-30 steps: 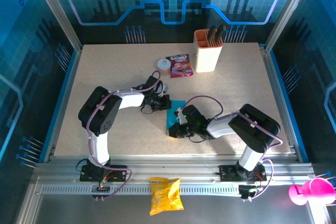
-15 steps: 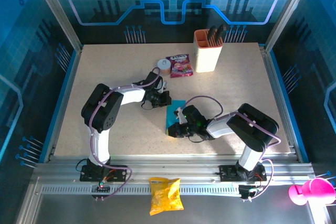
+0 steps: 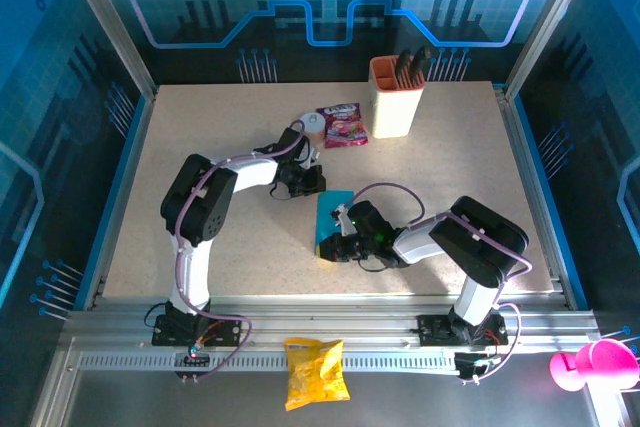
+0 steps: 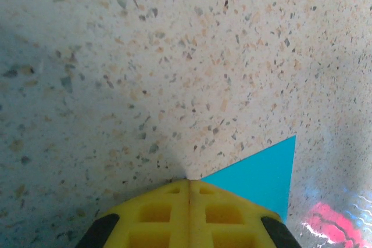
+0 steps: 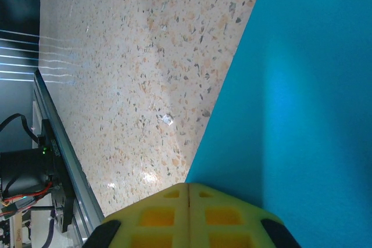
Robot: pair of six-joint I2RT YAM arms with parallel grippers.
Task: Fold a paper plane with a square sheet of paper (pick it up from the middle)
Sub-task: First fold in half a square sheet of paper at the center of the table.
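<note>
The square sheet of paper (image 3: pixel 335 212) is bright cyan-blue and lies flat mid-table as a narrow, upright strip. My left gripper (image 3: pixel 312 185) is shut at the sheet's far left corner. Its yellow fingertips (image 4: pixel 189 185) meet on the bare table, with a blue corner of the paper (image 4: pixel 264 172) just to their right. My right gripper (image 3: pixel 337 249) is shut at the sheet's near end. Its yellow fingertips (image 5: pixel 189 187) press down at the left edge of the paper (image 5: pixel 308 85). Neither gripper holds anything.
A beige holder cup (image 3: pixel 396 97) with dark tools stands at the back. A pink-red snack packet (image 3: pixel 342 125) and a small white round thing (image 3: pixel 313 123) lie left of it. A yellow snack bag (image 3: pixel 315 372) rests on the front rail, and a pink cup (image 3: pixel 590 365) sits far right.
My left arm has swung a little toward the back of the table, its gripper sliding up beside the paper's far corner. The right arm and the paper have stayed put.
</note>
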